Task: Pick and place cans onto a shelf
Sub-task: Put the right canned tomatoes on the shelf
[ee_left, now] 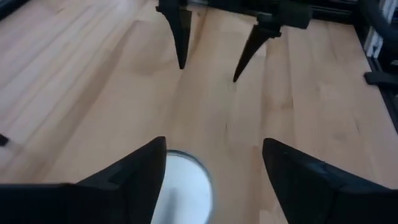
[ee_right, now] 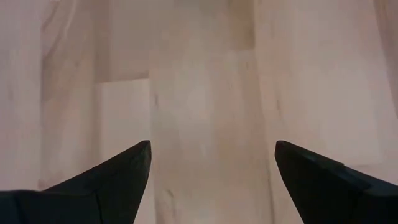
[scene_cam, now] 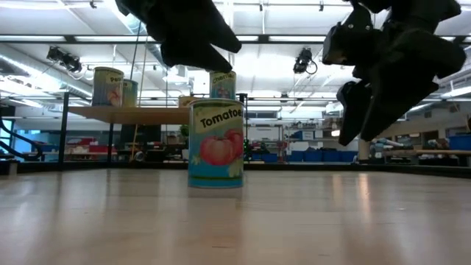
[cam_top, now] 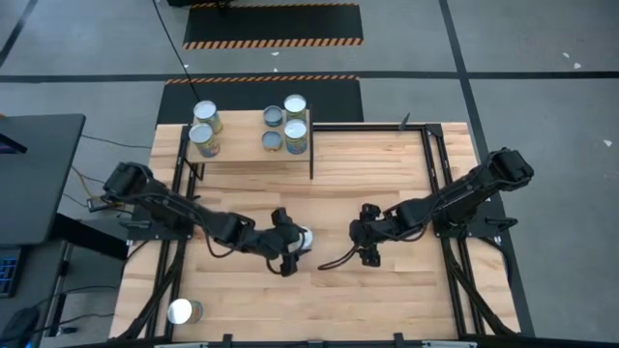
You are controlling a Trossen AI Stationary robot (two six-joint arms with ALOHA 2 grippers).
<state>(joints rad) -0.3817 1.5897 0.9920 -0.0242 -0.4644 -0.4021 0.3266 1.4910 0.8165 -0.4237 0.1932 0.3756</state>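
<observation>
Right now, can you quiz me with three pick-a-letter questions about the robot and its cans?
1. Where is the left hand?
A. over the shelf
B. over a can standing mid-table
C. off the table
2. What colour is the tomato on that can?
A. red
B. purple
C. black
3. The right hand is:
A. open and empty
B. shut on a can
C. gripping the shelf

Answers:
1. B: the left hand hangs over the can on the table.
2. A: the label picture is red.
3. A: the right hand shows only bare wood between its spread fingers.
</observation>
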